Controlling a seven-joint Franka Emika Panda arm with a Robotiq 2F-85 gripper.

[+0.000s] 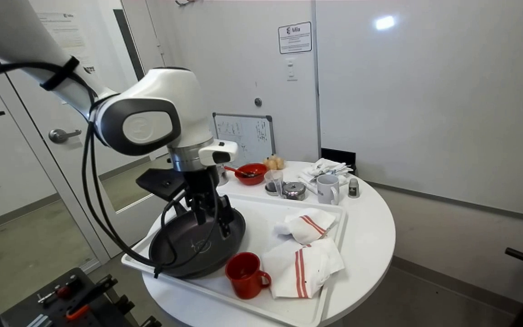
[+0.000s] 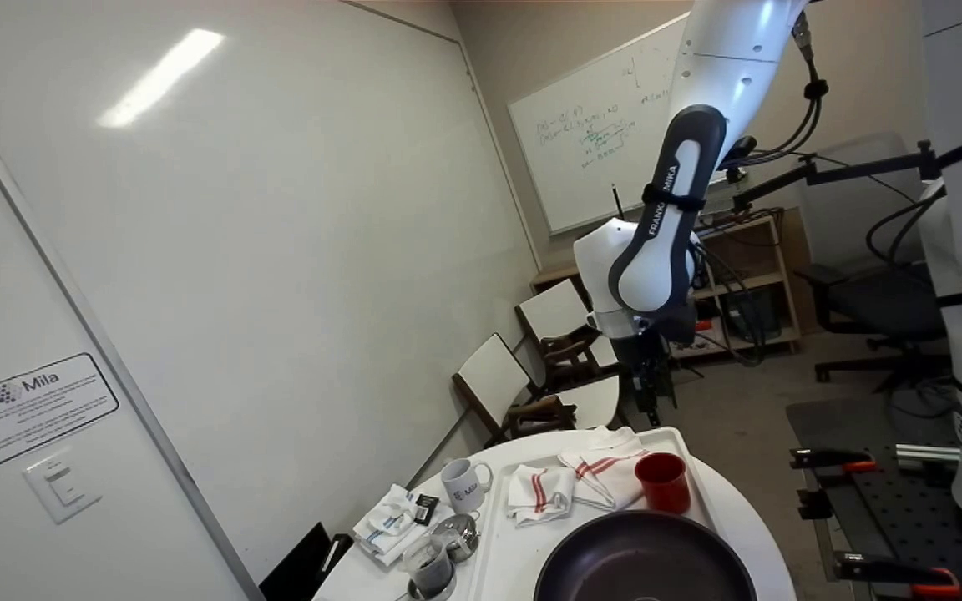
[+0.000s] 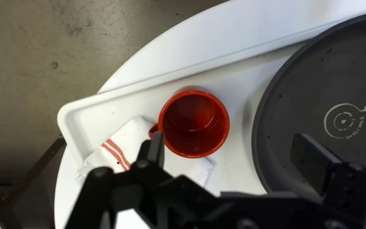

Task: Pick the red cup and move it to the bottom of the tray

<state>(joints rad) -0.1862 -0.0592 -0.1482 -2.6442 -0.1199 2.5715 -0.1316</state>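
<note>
The red cup point(image 1: 243, 284) stands upright on the white tray point(image 1: 263, 222), beside the black frying pan point(image 1: 184, 240) and touching or close to a striped cloth. The cup point(image 2: 665, 492) and tray point(image 2: 514, 551) also show in an exterior view. In the wrist view I look down into the empty cup point(image 3: 194, 127), with its handle to the left, near a corner of the tray point(image 3: 91, 114). My gripper point(image 3: 229, 141) is open and empty, its fingers apart. It hangs above the tray; in an exterior view the gripper point(image 1: 214, 227) appears over the pan. It also shows in an exterior view point(image 2: 652, 409).
The pan point(image 3: 297, 79) lies right next to the cup. Two striped cloths point(image 1: 304, 268) lie on the tray. Behind the tray stand a white mug point(image 1: 328, 188), a metal tin point(image 1: 294, 190), a clear plastic cup point(image 1: 274, 179) and a red bowl point(image 1: 252, 175).
</note>
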